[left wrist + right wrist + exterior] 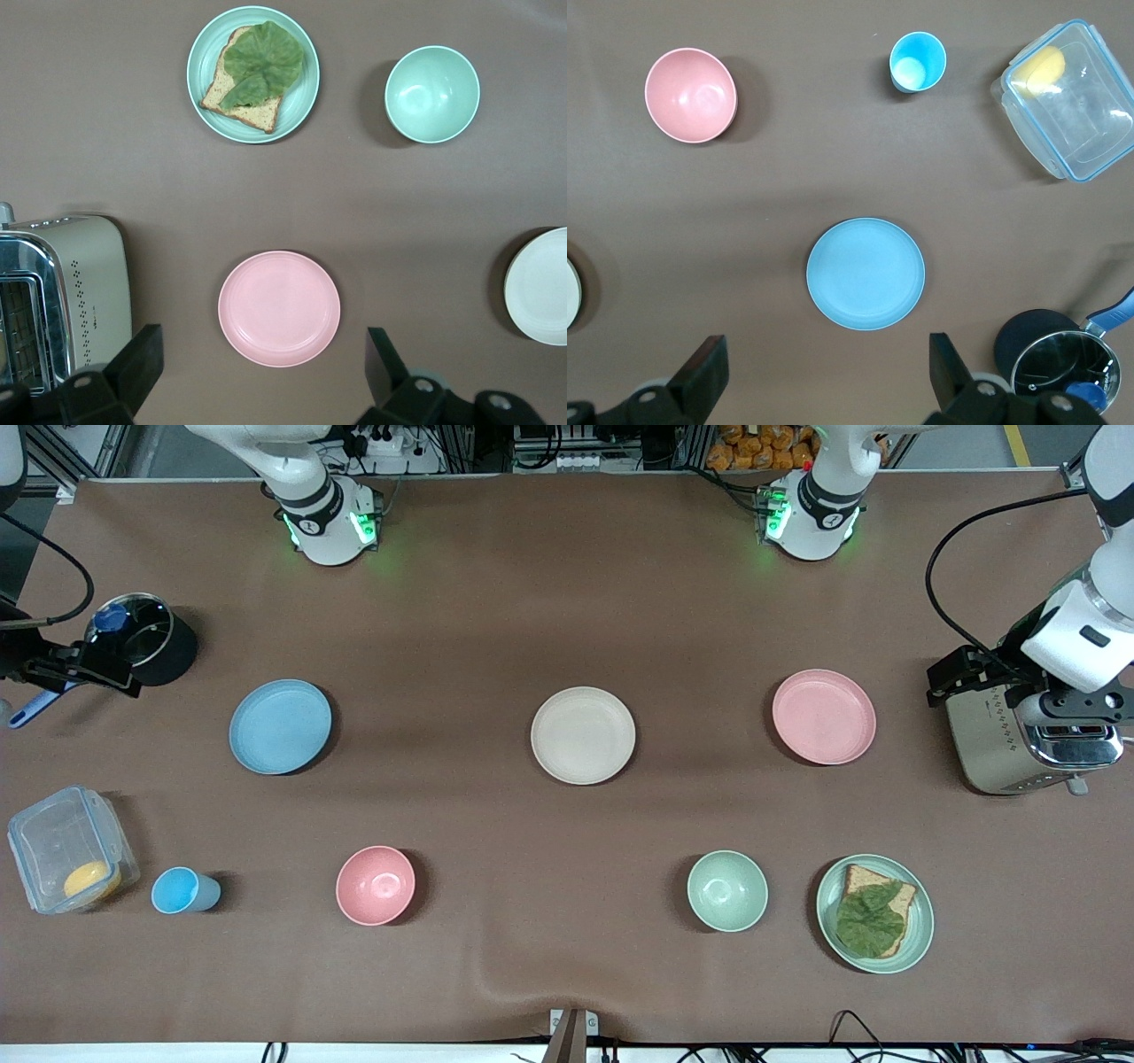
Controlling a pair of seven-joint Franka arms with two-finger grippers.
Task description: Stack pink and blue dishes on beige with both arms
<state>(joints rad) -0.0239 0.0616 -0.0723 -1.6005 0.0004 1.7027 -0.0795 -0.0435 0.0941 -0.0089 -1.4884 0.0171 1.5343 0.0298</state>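
Beige plate lies mid-frame as stack base. Pink plate and blue plate flank it, not yet lifted. Left claw by toaster and right claw by pot both gape wide, empty.

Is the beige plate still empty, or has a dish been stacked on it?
Empty: the beige plate shows bare; the pink plate and blue plate lie apart from it.

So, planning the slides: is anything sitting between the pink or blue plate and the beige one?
Nothing visible does. Only bare cloth lies between the pink plate and the beige plate, likewise for the blue plate.
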